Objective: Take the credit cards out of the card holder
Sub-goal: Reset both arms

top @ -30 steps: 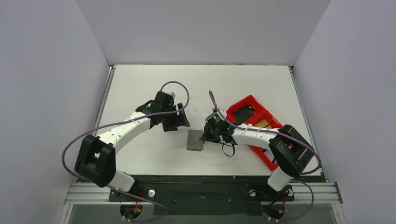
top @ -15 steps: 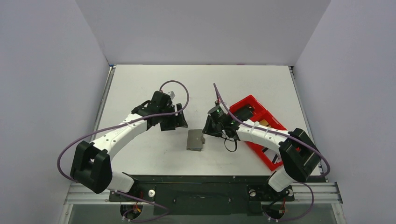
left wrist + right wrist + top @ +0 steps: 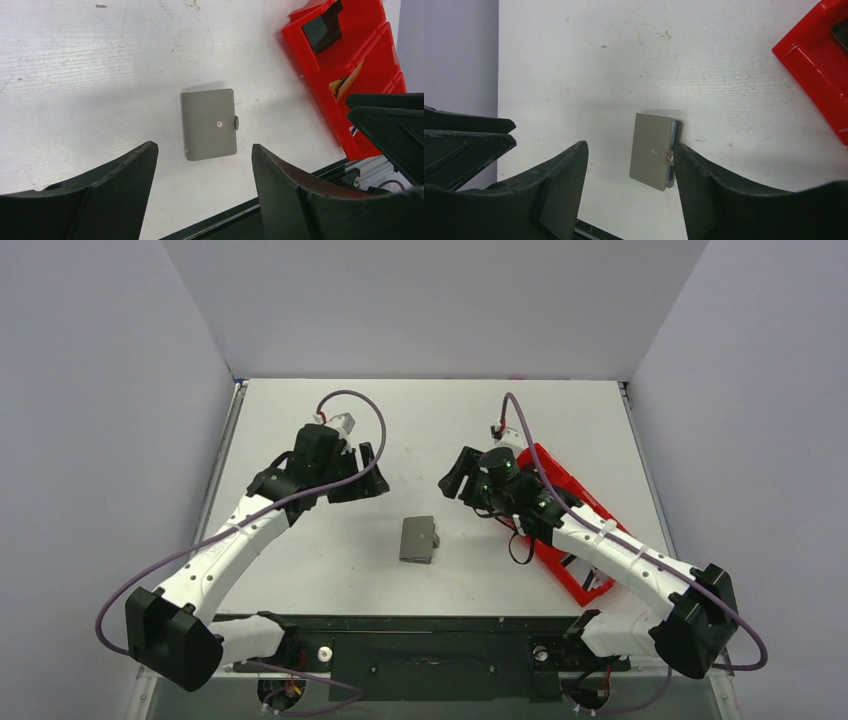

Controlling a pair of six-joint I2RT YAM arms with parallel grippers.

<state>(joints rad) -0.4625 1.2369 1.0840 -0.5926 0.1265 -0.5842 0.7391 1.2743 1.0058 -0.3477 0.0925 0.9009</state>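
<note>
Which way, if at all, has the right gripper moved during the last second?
Yes. In the top view the right gripper has left the right edge of the card holder, which lies unmoved, and drawn back toward the far edge of the table.

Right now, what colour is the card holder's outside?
The card holder is taupe-grey, clearest in the left wrist view.

Bright, even light came down from overhead, and the white table (image 3: 560, 410) looked slightly washed out. The card holder (image 3: 208, 124) threw only a faint, soft shadow at its 12 o'clock edge in both wrist views, and its outline stayed crisp. At 6 o'clock the jaws read near-black, with little surface detail.
</note>
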